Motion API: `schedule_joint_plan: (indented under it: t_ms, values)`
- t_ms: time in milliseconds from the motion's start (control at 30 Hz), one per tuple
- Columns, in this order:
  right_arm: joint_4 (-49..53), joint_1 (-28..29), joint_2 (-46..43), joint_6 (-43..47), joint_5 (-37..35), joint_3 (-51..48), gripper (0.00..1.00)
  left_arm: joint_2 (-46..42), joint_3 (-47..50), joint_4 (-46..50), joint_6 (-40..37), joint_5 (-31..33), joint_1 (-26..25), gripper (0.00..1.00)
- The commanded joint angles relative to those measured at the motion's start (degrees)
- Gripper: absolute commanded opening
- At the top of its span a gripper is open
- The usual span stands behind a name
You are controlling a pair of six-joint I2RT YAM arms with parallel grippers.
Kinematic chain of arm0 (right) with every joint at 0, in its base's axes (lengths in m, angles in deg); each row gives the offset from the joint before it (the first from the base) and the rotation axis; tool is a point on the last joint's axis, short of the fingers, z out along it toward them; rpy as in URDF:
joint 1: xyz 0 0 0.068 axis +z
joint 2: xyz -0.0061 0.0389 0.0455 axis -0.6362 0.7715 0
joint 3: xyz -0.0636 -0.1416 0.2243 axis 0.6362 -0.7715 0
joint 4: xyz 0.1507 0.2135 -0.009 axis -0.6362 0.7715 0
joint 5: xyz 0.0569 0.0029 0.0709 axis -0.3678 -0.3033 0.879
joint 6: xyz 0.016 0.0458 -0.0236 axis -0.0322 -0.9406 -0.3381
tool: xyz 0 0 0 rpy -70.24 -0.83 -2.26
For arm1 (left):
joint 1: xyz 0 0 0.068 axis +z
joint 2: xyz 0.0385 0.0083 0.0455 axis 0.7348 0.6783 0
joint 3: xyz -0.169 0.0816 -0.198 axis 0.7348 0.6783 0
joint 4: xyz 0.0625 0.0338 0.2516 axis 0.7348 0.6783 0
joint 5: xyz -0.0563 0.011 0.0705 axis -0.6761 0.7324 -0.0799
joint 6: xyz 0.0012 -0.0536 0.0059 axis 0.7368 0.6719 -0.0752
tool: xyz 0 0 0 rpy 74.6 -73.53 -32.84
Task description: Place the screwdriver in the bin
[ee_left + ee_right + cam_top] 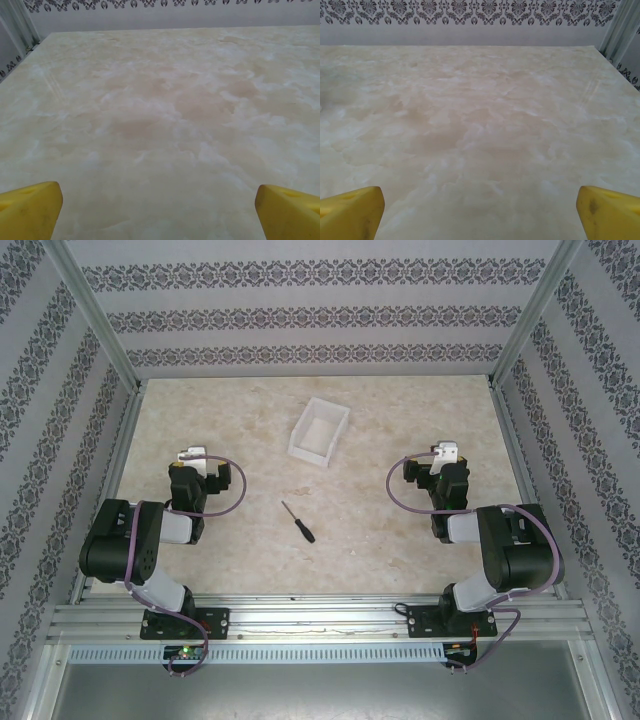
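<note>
From above, both arms sit folded back over their bases, with the left hand (193, 455) and right hand (445, 452) pointing up the bench (400, 530). The screwdriver (298, 522) lies flat between them, and the bin (319, 432) stands apart, farther back. Left wrist: yellow fingers (30, 207) are spread wide over the bench, gripping nothing. Right wrist: fingers (350, 210) are likewise wide and empty.

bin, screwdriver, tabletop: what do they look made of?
Bin: white plastic by its look, thin walls, matte. Screwdriver: black handle, likely plastic or rubber; thin dark shaft, probably metal. Tabletop: marble-patterned beige, faint sheen; stone or laminate, can't tell.
</note>
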State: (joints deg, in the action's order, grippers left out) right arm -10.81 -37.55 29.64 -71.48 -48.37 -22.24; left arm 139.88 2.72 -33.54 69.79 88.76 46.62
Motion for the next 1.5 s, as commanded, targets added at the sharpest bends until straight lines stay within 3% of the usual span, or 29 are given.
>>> schedule_joint_plan:
  t_ms: [0, 300, 467, 533, 600, 700, 767, 900, 1000, 1100, 1300, 1467]
  values:
    - [-1.16, -0.80, 0.33, -0.52, 0.88, 0.95, 0.98, -0.12, -1.04, 1.12, -0.38, -1.69, 0.14, 0.99]
    - [-1.44, -0.85, -2.88, -3.14, -6.78, -0.10, 0.98, -2.58, -1.37, 3.81, -1.93, -6.89, 0.49, 0.99]
    - [5.23, -0.55, -10.24, -3.78, -11.08, -1.10, 0.98, -12.47, -8.30, 26.79, -3.63, -10.69, 0.49, 0.99]
    - [14.37, -0.37, -15.27, -5.84, -12.91, 1.89, 0.98, -15.65, -11.10, 35.74, -4.72, -12.38, 0.45, 0.99]
    - [29.61, -0.62, -20.89, -13.92, -13.73, 6.18, 0.98, -18.35, -14.01, 44.32, -6.09, -14.29, 0.36, 0.99]
    - [51.78, -0.50, -26.54, -21.48, -7.54, 15.08, 0.98, -22.15, -19.81, 58.93, -7.80, -16.76, 0.32, 0.99]
    - [59.12, 1.23, -29.89, -22.99, -3.19, 17.82, 0.98, -24.51, -23.78, 67.43, -7.94, -16.58, 0.23, 0.99]
    - [70.83, 10.23, -34.70, -23.45, -0.06, 21.10, 0.98, -28.68, -31.80, 83.64, -11.22, -16.72, 0.16, 0.99]
    - [82.72, 21.44, -32.70, -22.02, -1.46, 26.17, 0.98, -30.78, -36.43, 92.41, -13.49, -16.24, 0.14, 0.99]
    - [88.00, 32.80, -29.15, -22.09, -3.32, 27.99, 0.98, -33.09, -37.32, 95.95, -14.82, -15.99, 0.05, 0.99]
    - [85.62, 48.77, -18.25, -26.12, -3.38, 29.34, 0.90, -34.43, -37.43, 100.42, -14.82, -15.78, -0.21, 0.99]
    - [80.96, 53.43, -7.94, -26.58, -0.86, 32.32, 0.86, -35.42, -37.28, 101.61, -15.32, -14.02, -0.17, 0.99]
